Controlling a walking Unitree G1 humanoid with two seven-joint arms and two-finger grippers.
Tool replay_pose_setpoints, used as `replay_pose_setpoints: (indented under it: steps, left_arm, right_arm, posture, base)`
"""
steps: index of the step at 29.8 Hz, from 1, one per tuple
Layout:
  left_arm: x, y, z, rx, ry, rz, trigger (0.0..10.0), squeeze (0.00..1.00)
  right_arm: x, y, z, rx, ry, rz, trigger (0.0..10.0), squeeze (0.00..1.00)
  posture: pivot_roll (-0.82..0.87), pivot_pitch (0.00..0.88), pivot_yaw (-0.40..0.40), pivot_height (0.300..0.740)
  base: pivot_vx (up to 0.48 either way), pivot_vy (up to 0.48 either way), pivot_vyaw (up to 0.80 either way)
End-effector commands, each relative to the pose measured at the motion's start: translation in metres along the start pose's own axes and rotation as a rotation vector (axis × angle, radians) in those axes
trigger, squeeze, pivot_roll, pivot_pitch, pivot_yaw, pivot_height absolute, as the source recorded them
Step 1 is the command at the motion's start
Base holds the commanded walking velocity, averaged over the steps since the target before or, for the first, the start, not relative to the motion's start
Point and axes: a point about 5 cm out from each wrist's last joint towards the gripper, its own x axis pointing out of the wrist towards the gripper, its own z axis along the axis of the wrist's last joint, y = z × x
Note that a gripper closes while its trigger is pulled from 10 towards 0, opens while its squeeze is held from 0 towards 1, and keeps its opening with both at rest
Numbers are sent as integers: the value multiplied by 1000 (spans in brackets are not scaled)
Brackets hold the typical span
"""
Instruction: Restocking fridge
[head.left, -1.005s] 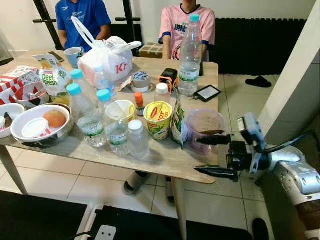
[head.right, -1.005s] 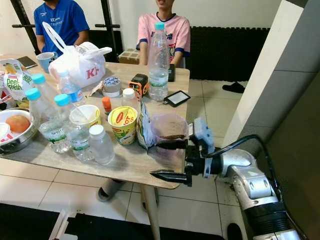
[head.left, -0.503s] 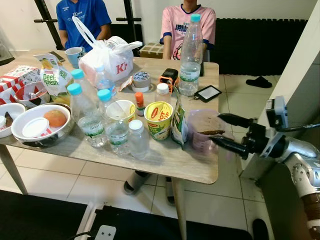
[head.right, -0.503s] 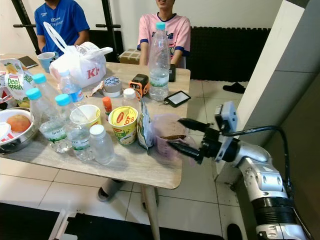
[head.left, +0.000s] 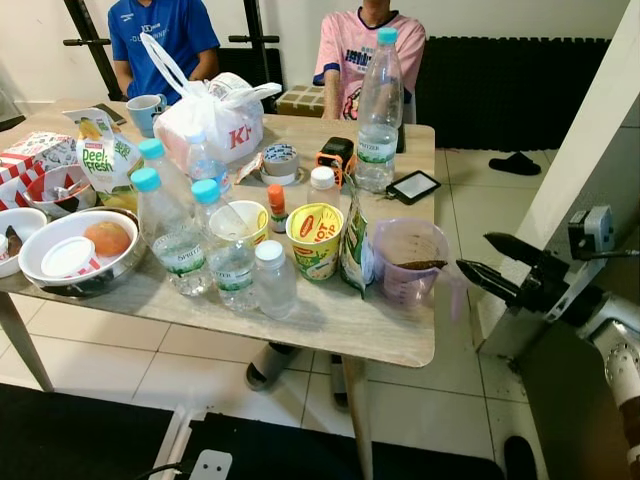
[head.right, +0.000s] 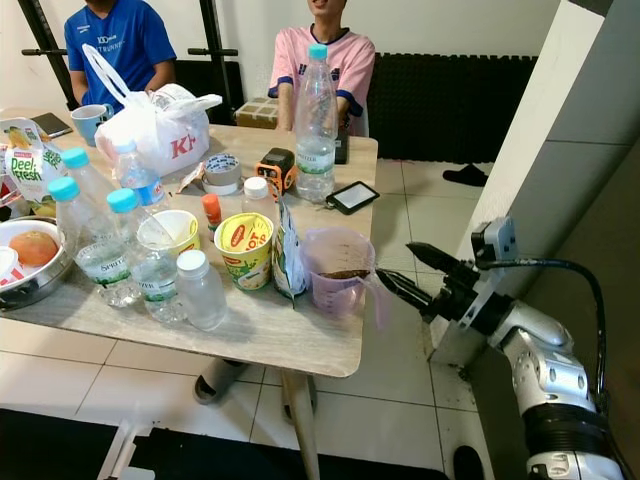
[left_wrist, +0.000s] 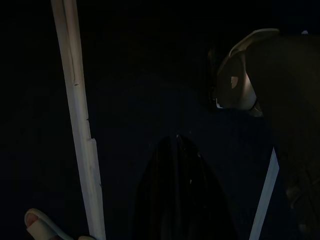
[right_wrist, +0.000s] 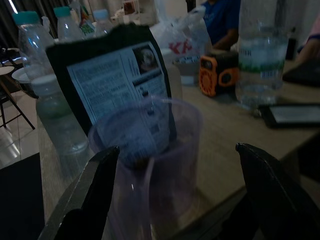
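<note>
Our right gripper (head.left: 492, 257) spread wide, holding nothing, just off tabletop (head.left: 330, 318) edge, aimed at purple cup (head.left: 408, 262).
Cup near right edge, dark liquid inside, green pouch (head.left: 355, 248) touching its far side.
Risk, as we judge: off-centre closing tips cup, spills, topples pouch into noodle cup (head.left: 315, 239).
Our left gripper (left_wrist: 176, 192) idle in dark; fingers cannot tell.

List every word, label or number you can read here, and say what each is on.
"Deel fresh": carton at the table's left edge.
"K", red, rest hidden: white plastic bag.
Bottle labels, the yellow cup, the foil pouch's printed panel, and both people's shirt prints: too small or blurred to read.
</note>
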Motion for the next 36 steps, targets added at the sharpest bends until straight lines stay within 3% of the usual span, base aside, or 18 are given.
replay_pose_setpoints:
  steps: [1,4,15,22,30,36]
  left_arm:
    - [0,-3,-2,-11,9,-7,10000,0]
    - [0,-4,-3,-10,9,-7,10000,0]
    - [0,-4,-4,-2,10,-7,10000,0]
    - [0,-4,-4,0,9,-6,10000,0]
    - [0,-4,-4,-3,11,-9,10000,0]
    - [0,-4,-3,-5,10,-10,10000,0]
  right_arm:
    - [1,1,-9,9,29,-4,10000,0]
    - [6,1,-26,50,56,-23,10000,0]
    - [12,1,-35,74,42,-27,10000,0]
    - [15,1,-34,73,29,-20,10000,0]
    - [13,5,-15,146,-125,69,10000,0]
    - [13,6,-19,146,-96,83,10000,0]
  posture:
    - [-31,0,10,740]
    - [-28,0,5,740]
    - [-27,0,5,740]
    - [-27,0,5,740]
    - [-28,0,3,740]
    - [-30,0,4,740]
  base:
    - [0,0,0]
    - [0,0,0]
    - [0,0,0]
    - [0,0,0]
    - [0,0,0]
    - [0,0,0]
